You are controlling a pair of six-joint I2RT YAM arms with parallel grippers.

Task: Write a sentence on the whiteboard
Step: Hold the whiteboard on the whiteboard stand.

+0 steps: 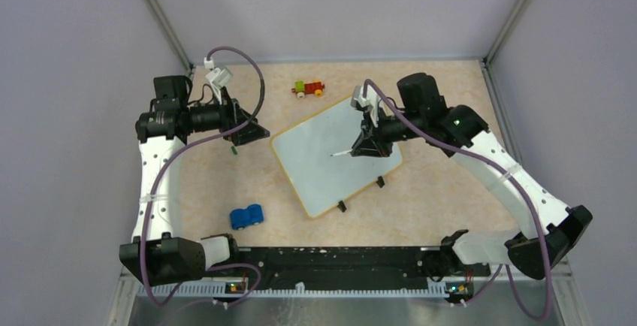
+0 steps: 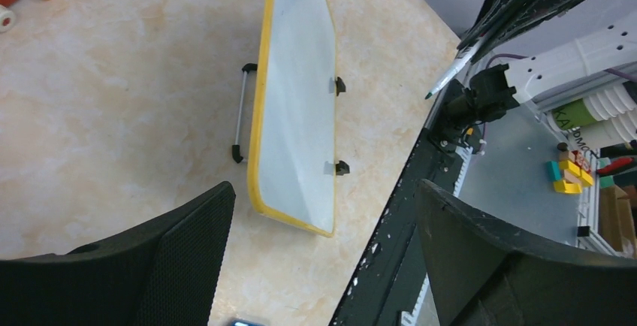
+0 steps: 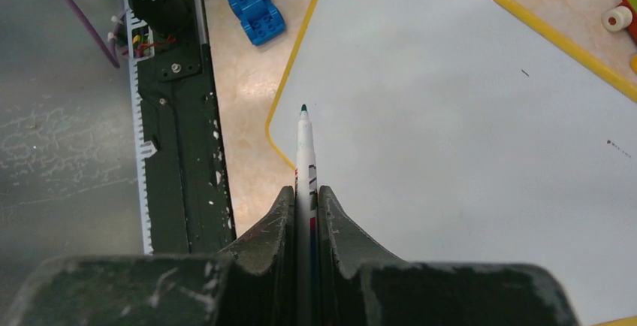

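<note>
1. The right pincer (image 3: 305,194) is clamped tight on a green-tipped marker (image 3: 303,142), its tip over the whiteboard (image 1: 323,168); whether it touches is unclear.
2. The left pincer (image 2: 324,191) gapes wide, holding nothing, left of the board.
3. The whiteboard stands propped at a slant and askew, mid-counter (image 1: 436,198).

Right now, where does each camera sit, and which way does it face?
Top external: fixed above and behind, looking down on the table, the whiteboard and both arms.
Left wrist: on the left arm, looking past the open left gripper across the whiteboard.
Right wrist: on the right arm, looking along the marker clamped in the right gripper, over the whiteboard.
All three show whiteboard and marker.
</note>
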